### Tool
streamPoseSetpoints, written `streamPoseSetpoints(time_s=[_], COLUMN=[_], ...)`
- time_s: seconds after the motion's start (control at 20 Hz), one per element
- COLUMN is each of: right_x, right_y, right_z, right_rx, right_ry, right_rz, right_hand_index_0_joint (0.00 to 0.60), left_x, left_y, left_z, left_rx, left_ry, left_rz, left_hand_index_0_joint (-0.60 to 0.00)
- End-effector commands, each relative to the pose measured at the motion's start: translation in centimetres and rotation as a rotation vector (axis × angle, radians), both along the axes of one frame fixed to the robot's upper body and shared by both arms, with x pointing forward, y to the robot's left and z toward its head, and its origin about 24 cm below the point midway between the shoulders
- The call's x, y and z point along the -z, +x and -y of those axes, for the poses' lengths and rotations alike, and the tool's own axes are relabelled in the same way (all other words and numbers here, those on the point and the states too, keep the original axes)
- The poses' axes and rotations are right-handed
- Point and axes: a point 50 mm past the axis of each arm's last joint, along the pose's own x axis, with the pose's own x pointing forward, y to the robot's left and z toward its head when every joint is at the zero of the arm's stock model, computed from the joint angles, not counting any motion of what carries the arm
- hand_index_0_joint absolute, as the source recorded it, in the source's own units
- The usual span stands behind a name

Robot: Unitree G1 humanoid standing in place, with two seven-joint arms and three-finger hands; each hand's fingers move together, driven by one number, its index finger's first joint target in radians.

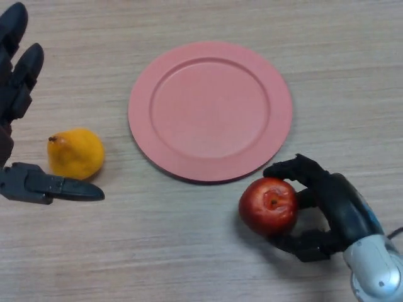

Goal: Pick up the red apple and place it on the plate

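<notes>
- You have 1 wooden table [352, 69] filling the frame.
- You see 1 pink plate [210, 111] at upper centre, with nothing on it.
- Your 2 hands: the left hand [19, 126] at the left edge has straight fingers, holding nothing; the right hand [327, 211] at lower right curls around the apple.
- 1 red apple [268, 205] sits just below the plate's lower right rim.
- 1 yellow pear [75, 153] lies at left between the left hand's fingers and thumb.

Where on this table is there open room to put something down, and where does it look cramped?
The pink plate is bare inside. Open wood lies along the front edge between the yellow pear and red apple, and right of the plate. It is cramped at the left, where the open left hand flanks the pear, and where the right hand curls round the apple by the rim.
</notes>
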Motion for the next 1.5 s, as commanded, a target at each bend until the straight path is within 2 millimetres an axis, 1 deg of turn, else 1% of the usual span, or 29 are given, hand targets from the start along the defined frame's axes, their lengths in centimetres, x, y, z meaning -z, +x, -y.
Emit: streamPoseSetpoints(time_s=[0.05, 0.1, 0.15, 0.2, 0.35, 0.5, 0.55, 0.65, 0.8, 0.9, 0.95, 1.0, 1.05, 1.1, 1.15, 1.2, 1.3, 1.35, 1.4, 1.45, 1.5], right_x=[-5.2, -5.9, -7.2, -7.7, -8.7, -8.5, -8.3, -8.2, -7.9, -7.9, -8.1, -8.1, -8.2, -8.3, -8.6, -8.9, -9.0, -9.5, -9.7, -9.8, -9.9], right_y=[2.2, 2.8, 3.8, 4.3, 6.6, 7.8, 8.1, 8.3, 8.9, 9.2, 9.4, 9.4, 9.5, 9.6, 9.6, 9.6, 9.9, 10.4, 10.4, 9.7, 9.4], right_z=[0.8, 0.8, 0.3, -0.1, -2.0, -3.6, -4.3, -5.1, -5.1, -4.8, -4.5, -4.4, -4.0, -3.7, -3.0, -2.6, -2.0, -1.4, -1.2, -0.4, -0.2], right_rx=[0.015, 0.012, -0.019, -0.039, -0.09, -0.126, -0.118, -0.113, -0.091, -0.159, -0.198, -0.198, -0.198, -0.199, -0.213, -0.223, -0.206, -0.186, -0.192, -0.222, -0.236], right_ry=[-0.053, -0.049, -0.037, -0.043, 0.026, 0.043, 0.113, 0.17, 0.169, 0.136, 0.096, 0.095, 0.095, 0.098, 0.125, 0.142, 0.183, 0.193, 0.183, 0.172, 0.173], right_rz=[0.229, 0.238, 0.255, 0.265, 0.258, 0.221, 0.216, 0.271, 0.272, 0.22, 0.237, 0.234, 0.221, 0.21, 0.179, 0.165, 0.167, 0.221, 0.248, 0.284, 0.306], right_hand_index_0_joint=[0.6, 0.6, 0.6, 0.6, 0.6, 0.6, 0.6, 0.6, 0.6, 0.6, 0.55, 0.45, 0.3, 0.2, 0.056, 0.0, 0.0, 0.0, 0.0, 0.0, 0.0], left_x=[-3.2, -3.2, -3.1, -3.0, -2.8, -2.8, -2.5, -2.4, -3.0, -3.0, -2.9, -2.9, -2.8, -2.7, -2.4, -2.2, -2.0, -1.8, -1.7, -1.6, -1.6], left_y=[-1.5, -1.6, -1.6, -1.6, -1.4, -1.5, -1.7, -1.6, -1.0, -1.0, -1.0, -1.0, -0.9, -0.8, -0.2, 0.1, 0.4, 0.9, 1.1, 1.3, 1.4], left_z=[-0.5, -0.6, -0.6, -0.6, -0.4, -0.6, -0.7, -0.6, -0.4, -0.4, -0.4, -0.4, -0.5, -0.6, -0.6, -0.6, -0.5, -0.1, 0.0, 0.0, -0.1], left_rx=[-0.059, -0.061, -0.066, -0.068, -0.034, -0.037, -0.052, -0.076, -0.118, -0.14, -0.152, -0.154, -0.166, -0.177, -0.197, -0.205, -0.208, -0.201, -0.201, -0.195, -0.196], left_ry=[0.058, 0.049, 0.025, 0.023, 0.008, -0.011, -0.013, -0.006, -0.014, -0.018, -0.011, -0.008, -0.004, -0.002, 0.011, 0.026, 0.083, 0.099, 0.099, 0.094, 0.085], left_rz=[0.207, 0.207, 0.195, 0.183, 0.147, 0.143, 0.147, 0.135, 0.172, 0.213, 0.22, 0.22, 0.219, 0.218, 0.206, 0.194, 0.163, 0.144, 0.136, 0.133, 0.139], left_hand_index_0_joint=[0.0, 0.0, 0.0, 0.0, 0.0, 0.0, 0.0, 0.0, 0.0, 0.0, 0.0, 0.0, 0.0, 0.0, 0.0, 0.0, 0.0, 0.0, 0.0, 0.0, 0.0])
